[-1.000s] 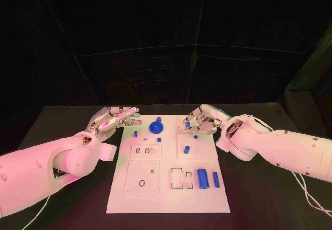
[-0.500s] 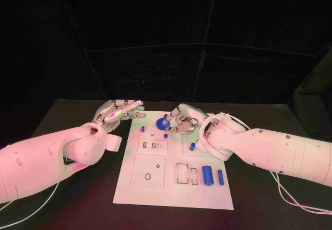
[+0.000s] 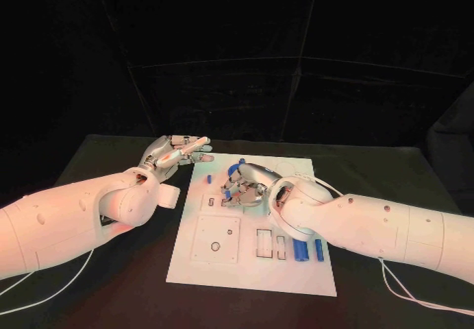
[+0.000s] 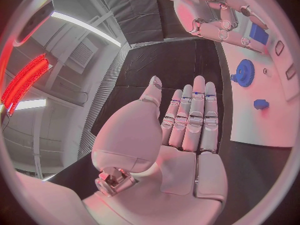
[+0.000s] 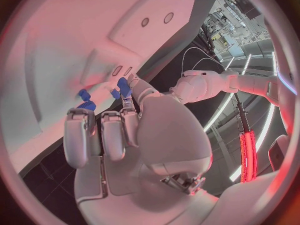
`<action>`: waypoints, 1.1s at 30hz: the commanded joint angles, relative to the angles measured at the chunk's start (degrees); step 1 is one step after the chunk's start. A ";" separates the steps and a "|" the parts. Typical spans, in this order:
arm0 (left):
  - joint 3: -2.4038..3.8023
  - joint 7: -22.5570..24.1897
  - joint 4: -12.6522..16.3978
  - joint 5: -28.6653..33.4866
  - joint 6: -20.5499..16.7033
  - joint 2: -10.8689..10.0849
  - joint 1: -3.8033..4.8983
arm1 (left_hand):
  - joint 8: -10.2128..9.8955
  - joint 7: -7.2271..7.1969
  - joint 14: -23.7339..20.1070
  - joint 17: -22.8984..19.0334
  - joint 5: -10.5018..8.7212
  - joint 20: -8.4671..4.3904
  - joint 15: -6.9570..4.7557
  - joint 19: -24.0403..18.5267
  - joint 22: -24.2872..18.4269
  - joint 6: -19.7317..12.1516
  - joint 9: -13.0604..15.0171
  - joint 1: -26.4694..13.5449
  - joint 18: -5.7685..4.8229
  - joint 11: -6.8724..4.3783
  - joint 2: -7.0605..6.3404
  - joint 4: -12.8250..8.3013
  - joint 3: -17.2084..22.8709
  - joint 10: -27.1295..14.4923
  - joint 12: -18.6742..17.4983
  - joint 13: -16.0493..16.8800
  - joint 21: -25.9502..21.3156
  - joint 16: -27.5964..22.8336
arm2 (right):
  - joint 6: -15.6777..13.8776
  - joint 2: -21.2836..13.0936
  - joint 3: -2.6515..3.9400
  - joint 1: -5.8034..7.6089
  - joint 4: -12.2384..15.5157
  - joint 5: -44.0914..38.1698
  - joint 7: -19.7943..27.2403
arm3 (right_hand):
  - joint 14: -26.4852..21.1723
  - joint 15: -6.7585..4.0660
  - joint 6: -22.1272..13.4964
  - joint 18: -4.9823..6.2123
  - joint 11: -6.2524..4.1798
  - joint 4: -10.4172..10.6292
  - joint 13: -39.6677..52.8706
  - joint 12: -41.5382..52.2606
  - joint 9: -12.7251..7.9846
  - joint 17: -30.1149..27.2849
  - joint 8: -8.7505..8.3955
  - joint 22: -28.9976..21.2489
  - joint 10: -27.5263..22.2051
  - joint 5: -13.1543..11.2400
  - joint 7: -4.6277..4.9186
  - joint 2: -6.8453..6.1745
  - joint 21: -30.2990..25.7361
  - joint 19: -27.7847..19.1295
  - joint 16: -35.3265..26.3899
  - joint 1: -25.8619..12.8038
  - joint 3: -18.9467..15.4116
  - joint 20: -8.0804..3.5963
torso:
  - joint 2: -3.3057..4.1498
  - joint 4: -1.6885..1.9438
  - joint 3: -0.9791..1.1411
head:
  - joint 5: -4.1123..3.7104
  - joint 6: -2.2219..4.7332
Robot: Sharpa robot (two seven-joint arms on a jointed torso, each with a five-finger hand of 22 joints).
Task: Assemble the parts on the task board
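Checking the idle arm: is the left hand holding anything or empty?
Empty. The left hand has its fingers stretched out flat and together, nothing in its palm, beside the white board.

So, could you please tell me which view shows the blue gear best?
The left wrist view: the blue gear lies whole and uncovered on the board, toothed rim plain. In the head view the right hand covers most of it; I cannot tell it apart there or in the right wrist view.
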 commanded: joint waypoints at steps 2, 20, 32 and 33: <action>0.05 0.36 -0.05 0.29 0.65 0.13 0.12 | -0.20 0.03 0.04 0.09 -0.09 0.26 0.04 0.18 -0.08 0.34 0.00 0.09 0.44 0.18 0.65 -0.23 0.05 0.25 -0.27 -0.04 -0.19 -0.20 | 1.46 0.33 -0.22 -0.13 -0.10 -3.41 -2.29 | 4.23 0.42 0.95 -0.55 0.19 0.28 4.83 0.08 0.24 5.62 0.19 5.65 -0.03 0.23 -0.35 0.08 -0.21 0.58 0.09 -0.20 0.67 0.31 | 0.08 -0.10 0.08 | 0.25 -0.28; 0.04 0.28 -0.20 0.29 0.70 0.24 0.12 | -0.22 0.02 0.04 0.10 -0.09 0.26 0.05 0.18 -0.09 0.34 0.00 0.12 0.43 0.18 0.67 -0.28 0.05 0.26 -0.29 -0.04 -0.20 -0.24 | 2.22 0.42 -0.49 -0.63 -0.62 -5.31 -3.73 | 4.23 0.46 0.99 -0.55 0.23 0.11 4.89 0.13 0.22 5.64 0.12 5.65 0.00 0.41 -0.31 -0.20 -0.22 0.59 0.09 -0.52 0.85 0.35 | 0.06 -0.04 0.12 | 0.31 -0.66; 0.04 0.23 -0.24 0.29 0.74 0.23 0.12 | -0.24 0.02 0.04 0.11 -0.09 0.26 0.05 0.19 -0.10 0.35 0.00 0.15 0.43 0.18 0.69 -0.33 0.04 0.26 -0.32 -0.04 -0.22 -0.28 | 4.08 0.40 -0.50 -0.66 -0.94 -5.44 -4.35 | 4.19 0.59 0.58 -0.50 0.41 -0.03 4.46 -0.47 0.03 5.47 -0.37 5.43 -0.31 0.27 -0.08 -1.06 -0.35 0.47 -0.03 -1.67 1.02 0.48 | -0.04 0.13 0.09 | 0.14 -1.06; 0.04 0.23 -0.24 0.29 0.74 0.23 0.12 | -0.24 0.02 0.04 0.11 -0.09 0.26 0.05 0.19 -0.10 0.35 0.00 0.15 0.43 0.18 0.69 -0.33 0.04 0.26 -0.32 -0.04 -0.22 -0.28 | 4.19 0.39 -0.50 -0.66 -0.97 -5.44 -4.38 | 4.20 0.63 0.44 -0.50 0.45 -0.06 4.32 -0.66 -0.01 5.47 -0.50 5.43 -0.41 0.24 -0.02 -1.19 -0.36 0.47 -0.04 -1.84 1.08 0.51 | -0.03 0.14 0.10 | 0.12 -1.11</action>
